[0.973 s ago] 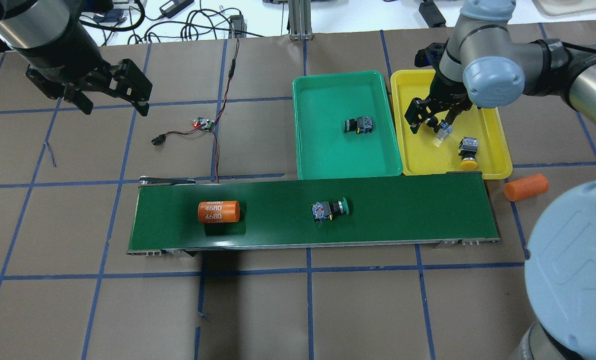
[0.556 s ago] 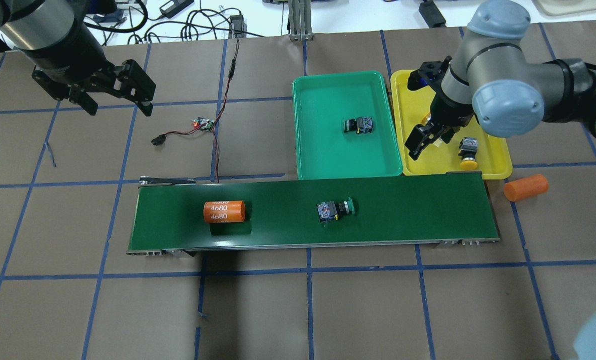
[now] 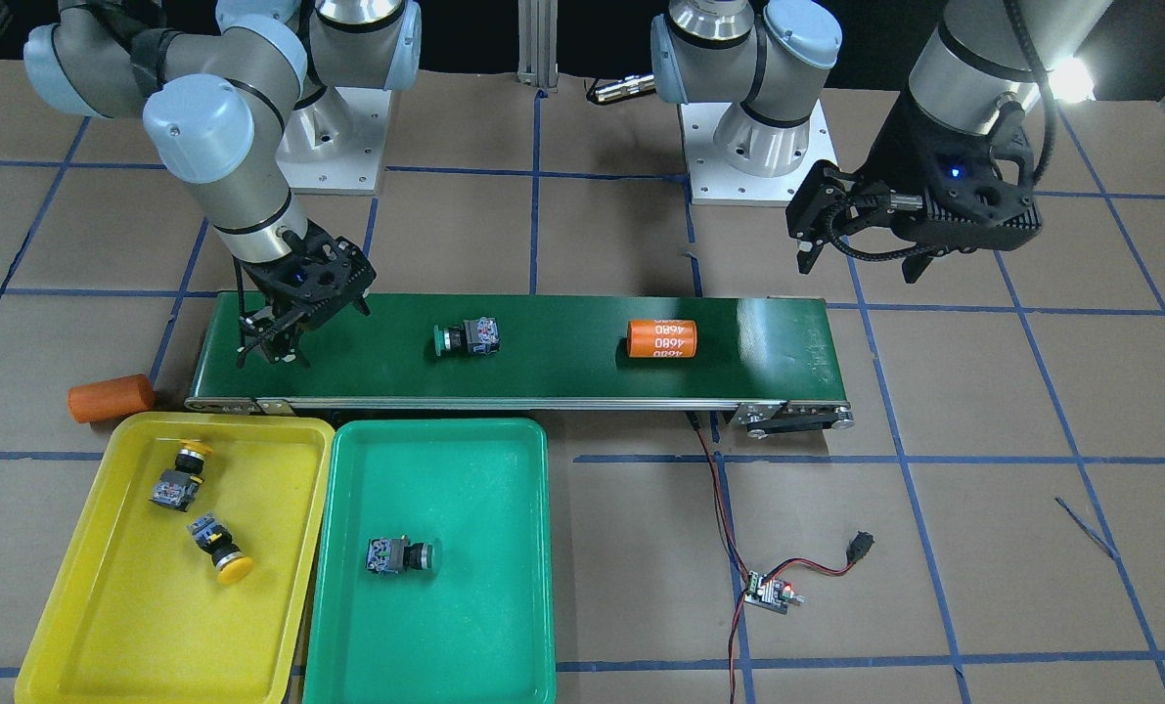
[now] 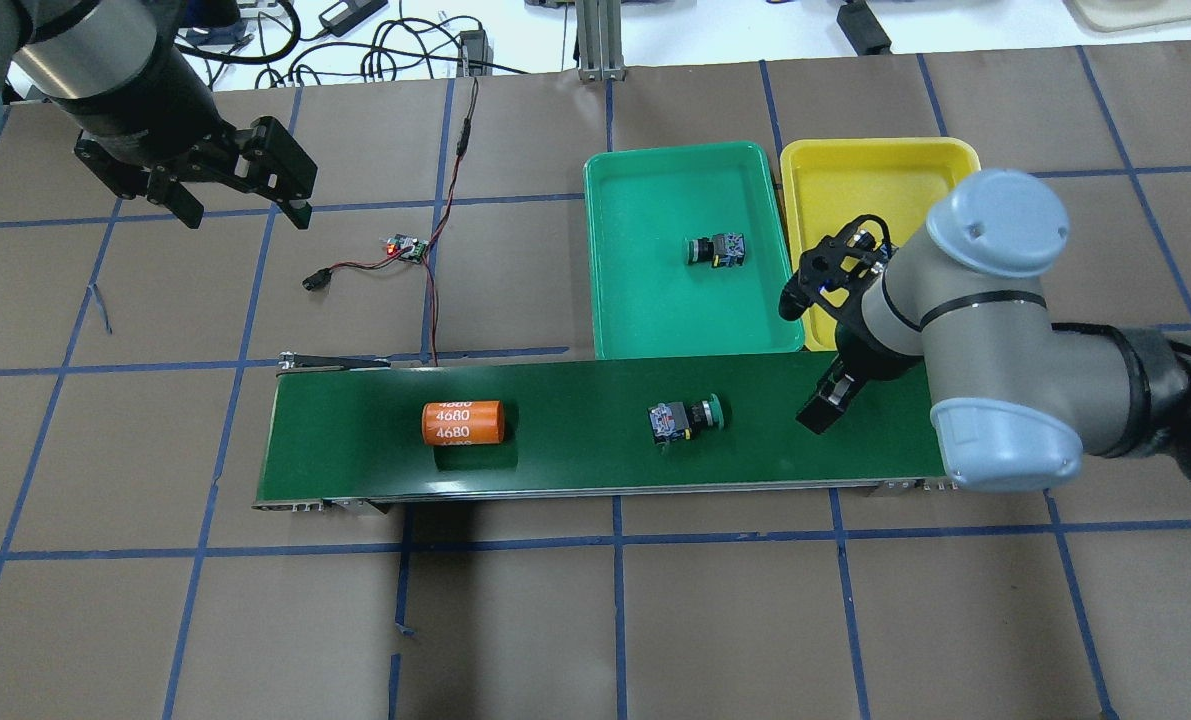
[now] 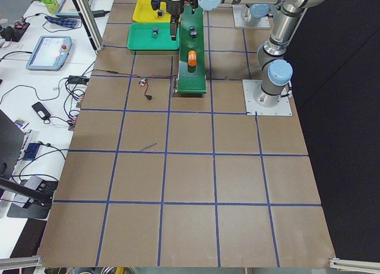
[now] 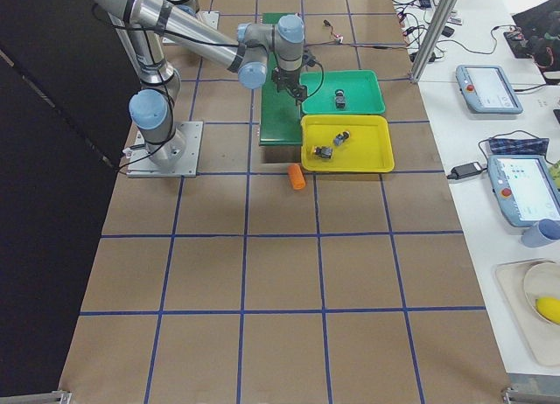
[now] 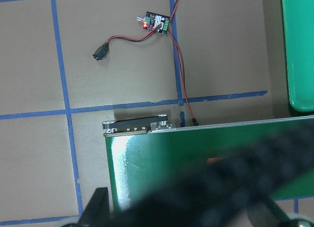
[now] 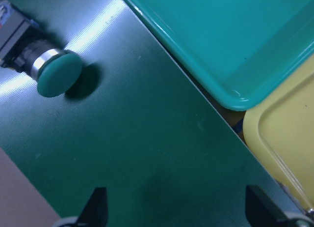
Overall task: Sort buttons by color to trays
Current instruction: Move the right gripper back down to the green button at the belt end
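Observation:
One green-capped button (image 4: 685, 418) lies on its side on the conveyor belt (image 4: 575, 450), also in the front view (image 3: 467, 338) and the right wrist view (image 8: 34, 65). My right gripper (image 4: 833, 398) hangs open and empty over the belt's right end, right of that button (image 3: 269, 354). A second green button (image 4: 715, 249) lies in the green tray (image 4: 655, 320). Two yellow-capped buttons (image 3: 179, 477) (image 3: 218, 548) lie in the yellow tray (image 3: 132, 616); my right arm hides them in the overhead view. My left gripper (image 4: 245, 210) is open and empty, high over the table's far left.
An orange cylinder (image 4: 463, 422) lies on the belt's left part. Another orange cylinder (image 3: 111, 398) lies on the table beside the belt's right end. A small circuit board (image 4: 407, 248) with red-black wires lies beyond the belt's left end. The trays sit against the belt's far edge.
My right gripper has let go of a yellow button in the yellow tray and moved up and over the belt's right end. The belt has carried the cylinder and green button rightward.

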`<state>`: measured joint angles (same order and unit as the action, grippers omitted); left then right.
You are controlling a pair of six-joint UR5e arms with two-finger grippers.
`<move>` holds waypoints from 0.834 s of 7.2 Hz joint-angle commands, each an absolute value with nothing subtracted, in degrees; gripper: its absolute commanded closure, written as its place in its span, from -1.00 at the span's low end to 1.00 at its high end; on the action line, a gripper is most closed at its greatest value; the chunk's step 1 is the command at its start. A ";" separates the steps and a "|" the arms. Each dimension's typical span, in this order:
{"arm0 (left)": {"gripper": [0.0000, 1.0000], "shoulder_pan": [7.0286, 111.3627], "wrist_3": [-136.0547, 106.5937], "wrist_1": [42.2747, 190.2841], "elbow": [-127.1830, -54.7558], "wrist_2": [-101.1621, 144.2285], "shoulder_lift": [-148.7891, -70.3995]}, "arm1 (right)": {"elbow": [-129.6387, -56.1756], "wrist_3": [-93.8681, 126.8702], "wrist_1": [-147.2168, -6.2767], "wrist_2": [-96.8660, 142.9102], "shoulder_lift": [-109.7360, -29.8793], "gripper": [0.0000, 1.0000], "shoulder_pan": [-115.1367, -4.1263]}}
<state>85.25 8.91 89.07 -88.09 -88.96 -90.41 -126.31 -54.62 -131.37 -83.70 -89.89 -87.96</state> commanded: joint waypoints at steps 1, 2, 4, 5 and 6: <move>-1.00 85.25 8.88 89.03 -88.07 -88.95 -90.44 | -129.20 -67.60 -136.49 -83.32 -90.27 -1.00 -88.42; -1.00 85.25 8.79 88.95 -88.07 -88.95 -90.53 | -128.85 -72.81 -136.49 -83.41 -90.18 -1.00 -89.03; -1.00 85.25 8.79 88.86 -88.07 -88.95 -90.53 | -128.85 -73.30 -136.58 -84.11 -89.04 -1.00 -91.57; -1.00 85.25 8.79 88.86 -88.07 -88.95 -90.53 | -128.67 -74.26 -138.84 -86.46 -87.99 -1.00 -93.58; -1.00 85.25 8.79 88.86 -88.07 -88.95 -90.53 | -128.50 -74.27 -141.04 -88.14 -86.50 -1.00 -95.60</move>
<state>85.25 8.79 88.86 -88.07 -88.95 -90.53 -128.70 -73.83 -138.63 -86.05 -88.10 -93.18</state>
